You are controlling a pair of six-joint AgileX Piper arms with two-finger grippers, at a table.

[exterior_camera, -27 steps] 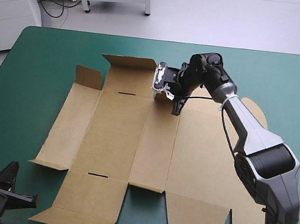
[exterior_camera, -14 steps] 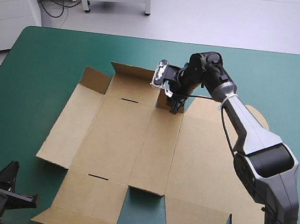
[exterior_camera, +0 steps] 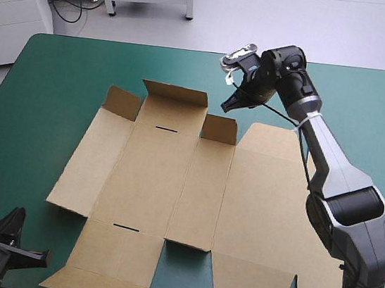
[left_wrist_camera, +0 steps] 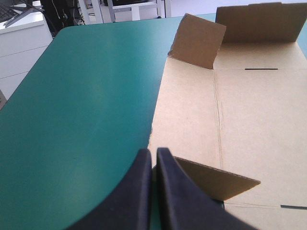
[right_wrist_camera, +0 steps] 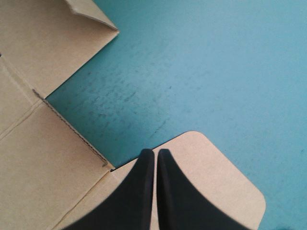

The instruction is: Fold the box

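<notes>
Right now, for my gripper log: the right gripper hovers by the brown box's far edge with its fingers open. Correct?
No. The right gripper does hover by the brown box's far edge, but its fingers are shut, meeting in one point. The right wrist view shows it.

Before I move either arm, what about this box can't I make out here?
High view: the right arm covers part of the box's right-hand edge.
Left wrist view: the left end effector hides part of the nearest raised flap; the box's right half is cut off.
Right wrist view: the right end effector covers part of the rounded tab.
</notes>
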